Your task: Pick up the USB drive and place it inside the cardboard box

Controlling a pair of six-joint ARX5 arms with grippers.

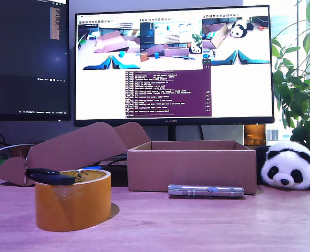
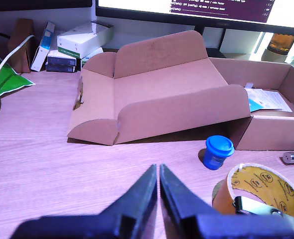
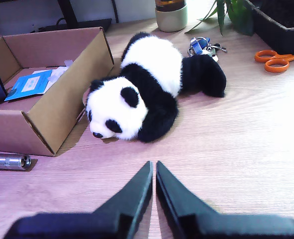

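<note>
The USB drive [image 1: 50, 175], a small black stick, lies on top of a yellow tape roll [image 1: 73, 202] at the exterior view's left. Its end also shows on the roll's rim in the first wrist view, USB drive [image 2: 249, 205]. The cardboard box [image 1: 192, 165] stands open-topped in the middle of the desk, with papers inside; it shows too as cardboard box [image 2: 271, 132] and cardboard box [image 3: 62, 109]. My first gripper [image 2: 158, 169] is shut and empty over bare desk short of the roll. My second gripper [image 3: 153, 165] is shut and empty in front of a toy panda. Neither arm shows in the exterior view.
A silver metal cylinder [image 1: 206, 190] lies in front of the box. A bent cardboard piece [image 2: 162, 94] leans on the box's side, with a blue cap [image 2: 218, 151] before it. The toy panda [image 3: 132, 99] lies beside the box; orange scissors [image 3: 276, 59] and keys [image 3: 204, 47] lie beyond.
</note>
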